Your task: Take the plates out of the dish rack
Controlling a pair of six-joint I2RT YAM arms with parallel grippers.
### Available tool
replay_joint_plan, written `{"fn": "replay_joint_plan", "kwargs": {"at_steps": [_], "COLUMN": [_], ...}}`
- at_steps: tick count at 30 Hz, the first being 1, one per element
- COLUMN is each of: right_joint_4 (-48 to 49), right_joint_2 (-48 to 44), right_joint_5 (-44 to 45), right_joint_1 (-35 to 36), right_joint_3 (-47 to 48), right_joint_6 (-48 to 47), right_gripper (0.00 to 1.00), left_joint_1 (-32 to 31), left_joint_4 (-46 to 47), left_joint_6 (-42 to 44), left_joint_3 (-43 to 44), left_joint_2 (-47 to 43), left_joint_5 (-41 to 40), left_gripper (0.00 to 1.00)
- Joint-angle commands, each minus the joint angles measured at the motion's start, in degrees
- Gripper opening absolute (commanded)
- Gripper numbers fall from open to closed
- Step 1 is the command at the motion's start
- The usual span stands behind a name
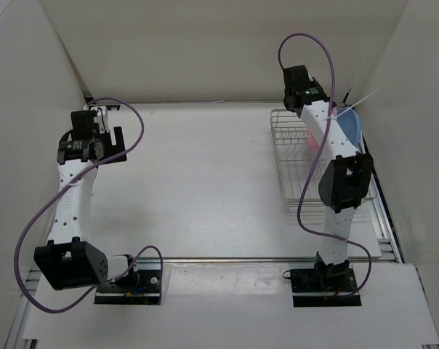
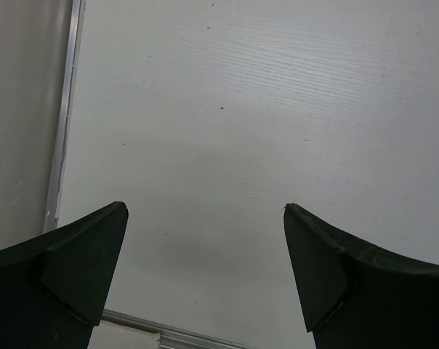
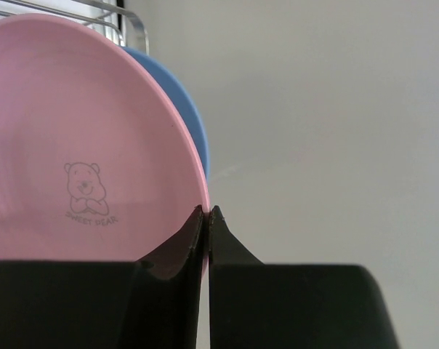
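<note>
One pink plate point(image 3: 81, 145) and one blue plate point(image 3: 187, 116) stand on edge in the dish rack point(image 1: 292, 174), by the right edge of the tabletop point(image 1: 205, 182). Your right gripper point(image 3: 207, 214) is clenched, it seems on the pink rim. Lift it straight up, clear of the rack. Your left gripper point(image 2: 205, 218) is released, well apart.

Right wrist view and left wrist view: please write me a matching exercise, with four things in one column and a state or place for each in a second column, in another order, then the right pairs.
Things:
1. pink plate
2. light blue plate
3. left gripper
4. right gripper

States:
A. open above the table
B. mostly hidden behind the other plate
C. shut on a plate's rim
D. carries a bear drawing

Pairs: 1-D, 2-B, 3-A, 4-C
</note>
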Motion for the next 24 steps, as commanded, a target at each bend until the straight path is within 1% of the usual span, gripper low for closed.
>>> {"fn": "replay_joint_plan", "kwargs": {"at_steps": [1, 7, 10, 12, 13, 14, 15, 16, 17, 18, 20, 21, 23, 24], "right_joint_4": [1.3, 2.5, 3.2, 1.9, 0.4, -0.9, -3.3, -3.3, -3.3, -5.9, -9.7, -11.1, -12.3, -12.3], "right_joint_2": [-6.2, -12.6, -16.1, -17.9, -20.6, -22.2, -23.7, -26.9, -28.3, -30.3, -31.5, -32.7, -34.0, -35.3], "right_joint_5": [5.8, 7.2, 7.8, 5.1, 2.4, -1.0, -5.1, -11.7, -14.9, -18.6, -27.7, -35.5, -41.8, -44.1], "right_joint_1": [0.7, 3.1, 4.6, 6.7, 7.6, 8.4, 9.6, 10.2, 10.2, 10.9, 10.9, 10.9, 10.4, 10.4], "right_joint_3": [3.4, 3.4, 3.4, 3.4, 3.4, 3.4, 2.4, -0.1, -1.4, -2.0, -2.0, -2.0, -3.5, -4.2], "right_joint_6": [-2.4, -6.5, -7.1, -6.3, -3.5, -1.9, -0.4, 1.3, 1.8, 2.5, 4.0, 4.7, 5.4, 5.4], "right_gripper": [0.00, 0.00, 0.00, 0.00, 0.00, 0.00, 0.00, 0.00, 0.00, 0.00, 0.00, 0.00, 0.00, 0.00], "left_joint_1": [0.3, 0.3, -0.8, -2.7, -3.7, -5.9, -7.3, -8.8, -11.9, -13.6, -16.9, -20.0, -22.6, -25.2], "left_joint_4": [1.7, 1.7, 1.7, 1.7, 1.7, 0.9, -0.3, -1.0, -1.5, -1.5, -1.5, -1.5, -1.0, -0.3], "left_joint_6": [-0.2, -0.2, 0.4, 0.9, 1.8, 2.3, 2.9, 2.9, 3.5, 3.5, 3.5, 3.5, 3.5, 3.5], "left_joint_3": [0.0, 5.2, 8.8, 12.3, 13.7, 15.4, 19.8, 22.4, 27.4, 29.8, 33.8, 37.1, 40.0, 42.4], "left_joint_2": [0.2, 5.2, 7.7, 9.6, 10.4, 12.4, 13.6, 14.9, 17.4, 18.5, 20.5, 22.2, 24.0, 25.7], "left_joint_5": [2.7, 5.4, 10.6, 15.6, 17.5, 22.0, 24.2, 28.6, 30.5, 31.9, 35.3, 36.0, 38.6, 40.1], "left_gripper": [1.00, 1.00, 1.00, 1.00, 1.00, 1.00, 1.00, 1.00, 1.00, 1.00, 1.00, 1.00, 1.00, 1.00]}}
